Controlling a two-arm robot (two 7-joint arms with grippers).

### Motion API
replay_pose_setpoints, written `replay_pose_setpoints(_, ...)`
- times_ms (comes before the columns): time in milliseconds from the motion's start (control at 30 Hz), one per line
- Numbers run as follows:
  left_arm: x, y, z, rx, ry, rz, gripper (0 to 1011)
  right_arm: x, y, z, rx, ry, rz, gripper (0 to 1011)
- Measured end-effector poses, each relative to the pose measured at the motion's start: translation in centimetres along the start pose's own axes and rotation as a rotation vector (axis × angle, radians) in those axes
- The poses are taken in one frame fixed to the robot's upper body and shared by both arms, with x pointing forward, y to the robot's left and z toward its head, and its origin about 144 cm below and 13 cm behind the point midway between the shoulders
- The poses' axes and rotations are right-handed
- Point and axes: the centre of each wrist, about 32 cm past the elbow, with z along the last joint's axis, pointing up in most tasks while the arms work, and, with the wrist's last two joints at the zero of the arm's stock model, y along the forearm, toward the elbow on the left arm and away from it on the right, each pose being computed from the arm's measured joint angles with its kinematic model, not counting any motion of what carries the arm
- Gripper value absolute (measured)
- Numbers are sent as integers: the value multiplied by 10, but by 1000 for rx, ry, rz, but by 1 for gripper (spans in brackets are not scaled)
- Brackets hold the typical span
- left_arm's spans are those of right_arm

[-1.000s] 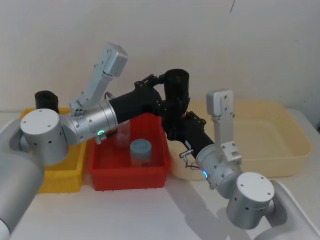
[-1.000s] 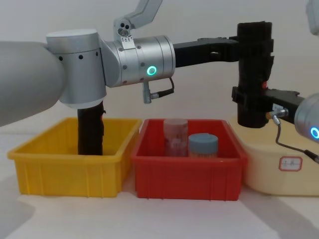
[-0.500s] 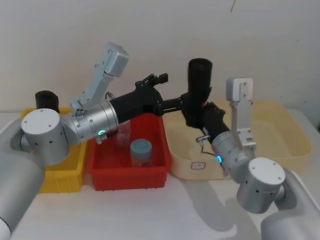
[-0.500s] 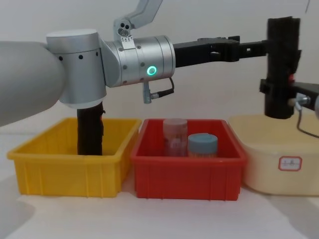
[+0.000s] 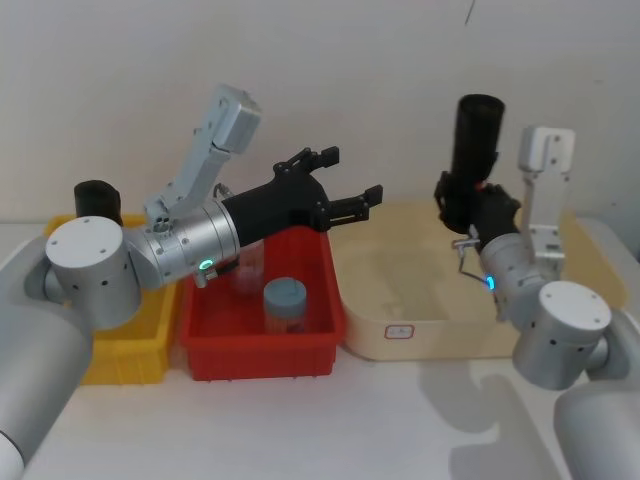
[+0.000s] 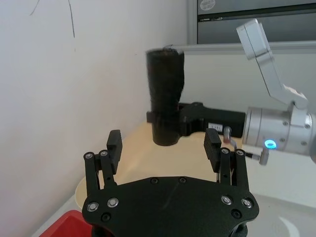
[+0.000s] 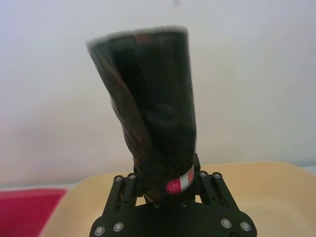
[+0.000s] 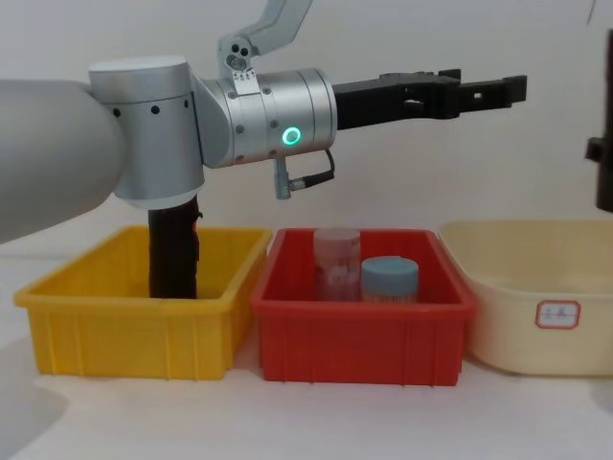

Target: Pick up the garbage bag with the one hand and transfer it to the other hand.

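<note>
The garbage bag (image 5: 476, 140), a tall black roll with a red mark near its base, stands upright in the air over the cream tub. My right gripper (image 5: 466, 207), on the blue-lit wrist, is shut on its lower part. The right wrist view shows the roll (image 7: 153, 113) rising from between those fingers (image 7: 163, 190). My left gripper (image 5: 352, 175), on the green-lit wrist, hangs open and empty above the red bin, well to the left of the roll. From the left wrist, its own gripper (image 6: 163, 145) faces the roll (image 6: 165, 94). In the chest view the left gripper (image 8: 484, 84) reaches toward the right.
A like black roll (image 5: 95, 198) stands in the yellow bin (image 5: 120, 360) at the left. The red bin (image 5: 260, 365) holds a blue-lidded jar (image 5: 284, 298) and a clear jar (image 5: 245, 265). The cream tub (image 5: 440, 335) sits at the right.
The left gripper stayed open and in place. The right gripper carried the bag away to the right, out over the cream tub.
</note>
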Motion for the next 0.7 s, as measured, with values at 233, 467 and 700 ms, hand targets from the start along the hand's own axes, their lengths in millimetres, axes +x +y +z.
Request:
replay_pose_setpoints(233,0,0,0,0,0,0,1002,20,5,10,1,-12,-108,714)
replay_pose_setpoints(467,0,0,0,0,0,0,1001,29,3,22,29,-58,-157,911)
replay_pose_setpoints(700,-2,3,0,-5,-4,13,1002,29,-2,34,89,-123,-155,1001)
